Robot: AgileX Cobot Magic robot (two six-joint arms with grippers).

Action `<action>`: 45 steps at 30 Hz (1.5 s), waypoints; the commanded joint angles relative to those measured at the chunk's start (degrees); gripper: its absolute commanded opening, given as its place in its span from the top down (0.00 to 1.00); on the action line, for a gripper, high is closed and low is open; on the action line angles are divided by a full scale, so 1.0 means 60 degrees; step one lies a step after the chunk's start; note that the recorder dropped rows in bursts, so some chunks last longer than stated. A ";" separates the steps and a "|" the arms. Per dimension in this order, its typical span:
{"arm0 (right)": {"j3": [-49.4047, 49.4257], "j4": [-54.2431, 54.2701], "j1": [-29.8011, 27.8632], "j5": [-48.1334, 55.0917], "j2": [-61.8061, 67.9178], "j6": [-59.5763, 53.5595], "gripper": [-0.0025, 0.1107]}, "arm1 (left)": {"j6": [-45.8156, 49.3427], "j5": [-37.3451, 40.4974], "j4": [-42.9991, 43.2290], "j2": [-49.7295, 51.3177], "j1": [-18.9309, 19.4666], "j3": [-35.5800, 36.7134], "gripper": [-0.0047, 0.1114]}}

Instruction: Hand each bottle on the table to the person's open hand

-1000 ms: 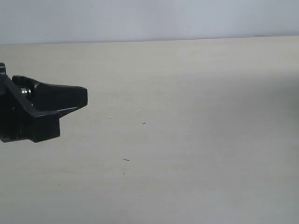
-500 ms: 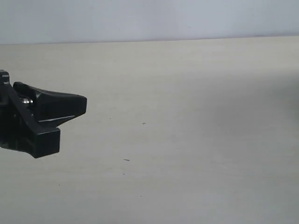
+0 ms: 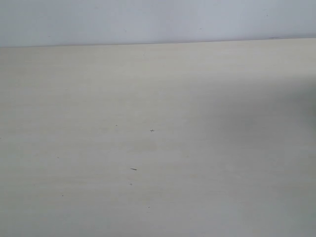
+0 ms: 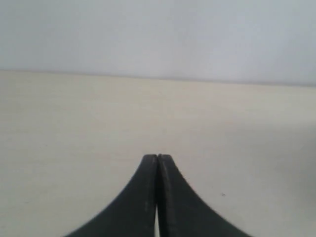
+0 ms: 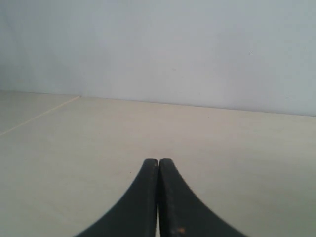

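Exterior view: bench [image 3: 158,148] is filling most of the frame, pale beige with faint grain, running back to meet the wall [image 3: 158,19]. Wall is showing as a plain grey-white strip above the bench's far edge. A few tiny dark specks [image 3: 133,169] are lying mid-surface, well short of the wall. Soft shadow [image 3: 296,98] is falling on the bench at the right, nearer the wall than the specks.

Left wrist view: left hand [image 4: 157,157] is pointing toward the wall, black fingers pressed together tip to tip, pinching nothing. Bench is stretching from the tips out to the wall. One small dark fleck [image 4: 223,194] is sitting on the bench just beside the hand, far from the wall.

Right wrist view: right hand [image 5: 158,160] is also facing the wall, fingers pressed together, gripping nothing. A thin seam line [image 5: 39,114] is running across the bench toward the wall.

Bottles: can't tell where they're sitting from these views.
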 commanded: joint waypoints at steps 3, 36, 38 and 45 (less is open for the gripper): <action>-0.0051 0.0008 0.0009 -0.0061 -0.0034 0.0003 0.98 | 0.0016 -0.0263 0.0131 -0.2129 0.1452 0.1365 0.96; -0.0051 0.0008 0.0009 -0.0061 -0.0034 0.0003 0.98 | -0.1545 -0.0360 0.2595 -0.4487 0.3329 0.3072 0.96; -0.0051 0.0008 0.0009 -0.0061 -0.0034 0.0003 0.98 | -0.1545 -0.0360 0.2595 -0.4487 0.3329 0.3072 0.96; -0.0051 0.0008 0.0009 -0.0061 -0.0034 0.0003 0.98 | -0.1545 -0.0379 0.2623 -0.4487 0.3329 0.3072 0.96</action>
